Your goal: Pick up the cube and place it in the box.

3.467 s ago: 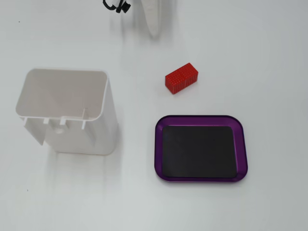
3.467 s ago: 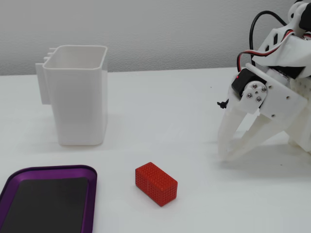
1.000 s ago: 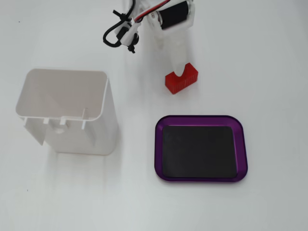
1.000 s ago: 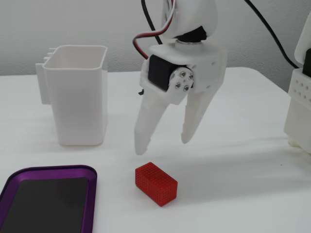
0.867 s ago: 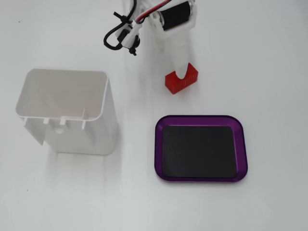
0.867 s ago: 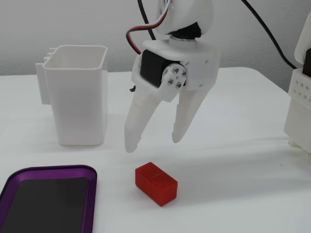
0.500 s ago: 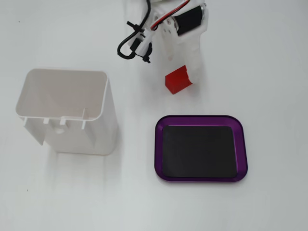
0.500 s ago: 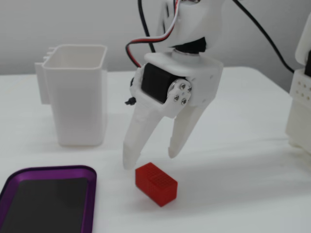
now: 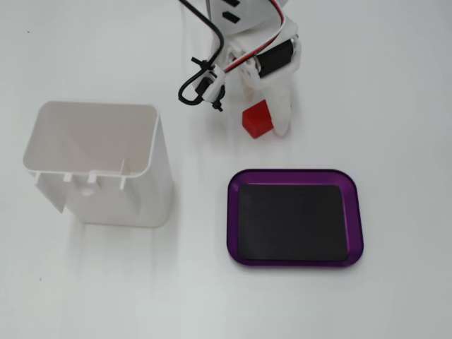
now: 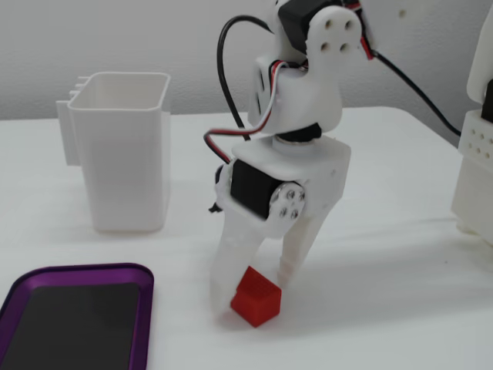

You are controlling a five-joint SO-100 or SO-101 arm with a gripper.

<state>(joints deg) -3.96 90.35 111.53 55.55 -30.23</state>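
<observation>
The red cube point(image 9: 257, 119) rests on the white table just above the purple box point(image 9: 294, 217) in a fixed view. My gripper point(image 9: 265, 116) points down over the cube. In the other fixed view, the gripper point(image 10: 256, 291) has one white finger point(image 10: 226, 270) against the cube's point(image 10: 258, 299) left side, and the other finger's tip meets its upper right corner. No gap shows on either side. The box point(image 10: 73, 274) lies at the lower left, apart from the cube, with its black inside bare.
A tall white plastic container point(image 9: 99, 162) stands left of the box and shows behind the box in the other fixed view point(image 10: 123, 150). Black and red cables point(image 9: 201, 74) hang off the arm. A white structure point(image 10: 477, 146) stands at the right edge.
</observation>
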